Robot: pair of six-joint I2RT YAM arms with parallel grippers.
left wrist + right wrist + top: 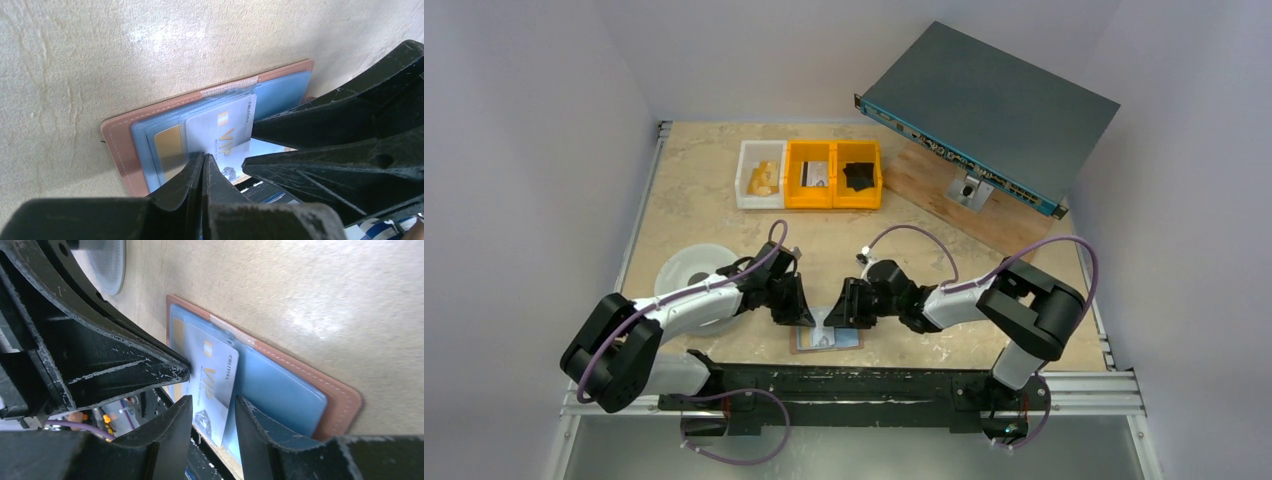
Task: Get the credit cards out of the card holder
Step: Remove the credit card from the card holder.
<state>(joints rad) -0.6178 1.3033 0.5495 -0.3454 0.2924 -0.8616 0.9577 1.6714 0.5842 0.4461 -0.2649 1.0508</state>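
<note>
The card holder (pixel 829 340) lies open and flat at the table's near edge, pinkish-tan outside (pixel 117 145) with pale blue pockets (pixel 280 385). A pale silver-blue credit card marked VIP (pixel 225 130) sticks partway out of a pocket toward the table edge. A gold card (pixel 167 142) stays in the pocket beside it. My left gripper (pixel 205 156) is shut, its tips down on the holder at the VIP card's edge with nothing between them. My right gripper (pixel 214 402) is open, its fingers straddling the VIP card's (pixel 212 380) outer end without closing on it.
At the back stand a white bin (pixel 761 175) and two yellow bins (pixel 834 175). A grey rack unit (pixel 984 110) rests on a wooden board (pixel 984 215) at the back right. A white round dish (pixel 689 270) sits by the left arm. The black base rail (pixel 874 380) runs just below the holder.
</note>
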